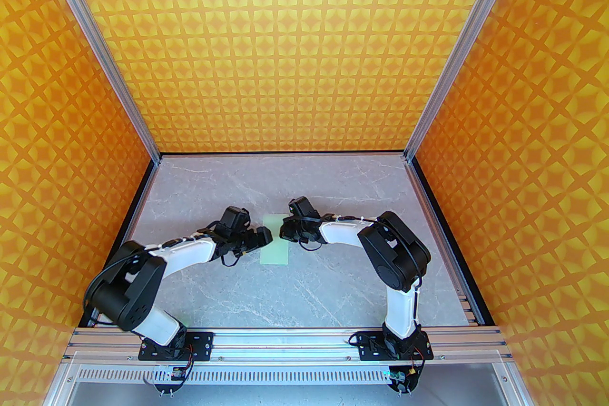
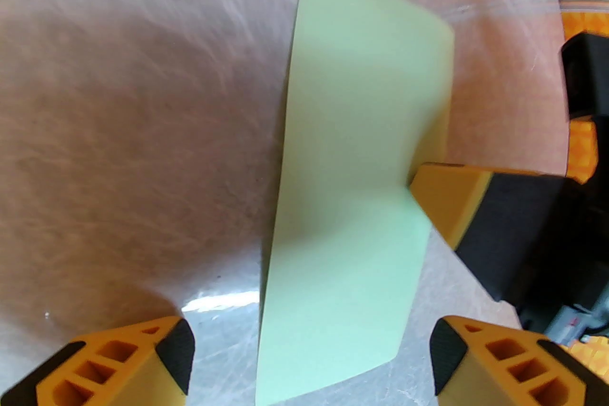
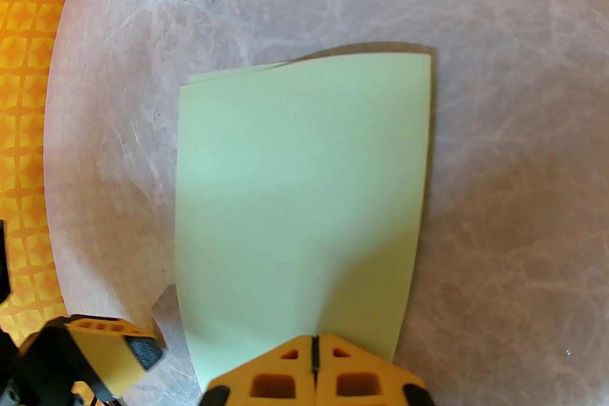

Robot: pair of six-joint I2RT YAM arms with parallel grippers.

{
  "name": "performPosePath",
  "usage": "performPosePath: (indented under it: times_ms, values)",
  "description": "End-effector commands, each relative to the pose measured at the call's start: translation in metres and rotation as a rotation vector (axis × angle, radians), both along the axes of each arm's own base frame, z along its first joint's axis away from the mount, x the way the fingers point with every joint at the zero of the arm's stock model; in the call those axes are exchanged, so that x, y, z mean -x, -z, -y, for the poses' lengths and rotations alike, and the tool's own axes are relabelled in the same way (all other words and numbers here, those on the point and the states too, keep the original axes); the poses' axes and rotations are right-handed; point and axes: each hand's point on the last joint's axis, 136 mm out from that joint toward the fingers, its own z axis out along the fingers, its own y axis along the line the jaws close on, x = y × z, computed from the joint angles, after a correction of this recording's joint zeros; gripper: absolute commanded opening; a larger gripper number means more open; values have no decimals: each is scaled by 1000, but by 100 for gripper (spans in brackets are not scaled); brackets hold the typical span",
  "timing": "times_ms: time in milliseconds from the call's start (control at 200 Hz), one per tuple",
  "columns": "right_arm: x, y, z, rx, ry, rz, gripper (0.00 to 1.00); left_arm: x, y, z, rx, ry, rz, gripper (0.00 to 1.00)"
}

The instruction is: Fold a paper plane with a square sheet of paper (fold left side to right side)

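The sheet of paper [image 1: 276, 243] lies on the table folded in half, a pale mint-green upright rectangle with two layers showing at its far edge [image 3: 238, 78]. My right gripper [image 3: 314, 349] is shut, and its joined tips [image 2: 447, 197] press down on the paper's right edge, which dents there. My left gripper [image 2: 311, 356] is open just above the table, its fingers [image 2: 176, 354] standing on either side of the paper's [image 2: 352, 147] near end without touching it. In the top view the left gripper [image 1: 263, 236] and right gripper [image 1: 285, 232] face each other across the sheet.
The grey marble tabletop [image 1: 333, 290] stretches around the paper on all sides. Orange patterned walls [image 1: 304, 37] with aluminium posts close off the back and both sides. Both arm bases sit on the rail [image 1: 285, 340] at the near edge.
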Motion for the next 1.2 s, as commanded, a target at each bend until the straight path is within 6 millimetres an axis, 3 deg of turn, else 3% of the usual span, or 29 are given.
performPosePath:
  times_ms: [0,510,665,690,845,1195]
  values:
    - [16,19,9,37,-14,-65,0,-4,-4,20,47,36,8,86]
    - [20,24,10,37,-22,-72,0,22,2,50,56,99,-28,84]
    - [21,26,9,36,-31,-76,0,26,9,45,50,66,-50,83]
    - [21,26,10,38,-32,-76,0,34,8,52,54,91,-49,84]
    - [20,28,9,40,-38,-81,0,38,-4,57,83,100,-21,83]
    - [17,29,7,46,-43,-81,0,48,-16,53,112,104,-3,83]
